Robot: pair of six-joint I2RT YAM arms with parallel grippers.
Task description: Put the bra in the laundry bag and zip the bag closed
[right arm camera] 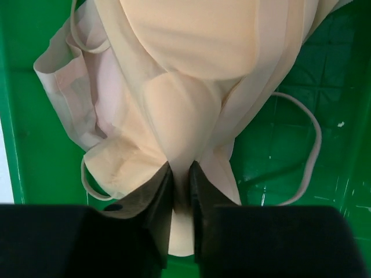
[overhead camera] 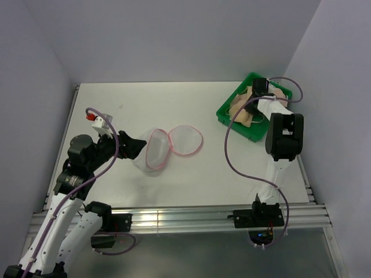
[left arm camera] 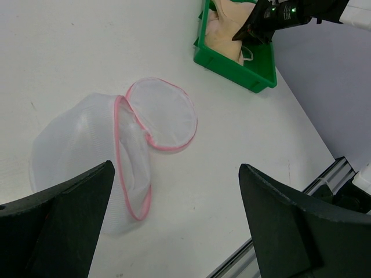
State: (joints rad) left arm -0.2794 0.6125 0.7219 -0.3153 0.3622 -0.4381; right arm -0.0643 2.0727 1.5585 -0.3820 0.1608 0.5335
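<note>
The peach-beige bra (right arm camera: 185, 75) lies bunched in the green tray (right arm camera: 324, 69) at the table's back right; it also shows in the top view (overhead camera: 242, 110). My right gripper (right arm camera: 181, 174) is down in the tray with its jaws pinched shut on a fold of the bra. The white mesh laundry bag (overhead camera: 152, 149) with pink zipper trim lies open at mid-table, its round lid (overhead camera: 185, 139) flapped out to the right. It also shows in the left wrist view (left arm camera: 116, 150). My left gripper (left arm camera: 177, 191) is open and empty, just left of the bag (overhead camera: 128, 145).
The green tray (overhead camera: 232, 119) sits against the right wall near the table's back right corner. A purple cable loops from the right arm over the table beside the tray. A metal rail (overhead camera: 174, 220) runs along the near edge.
</note>
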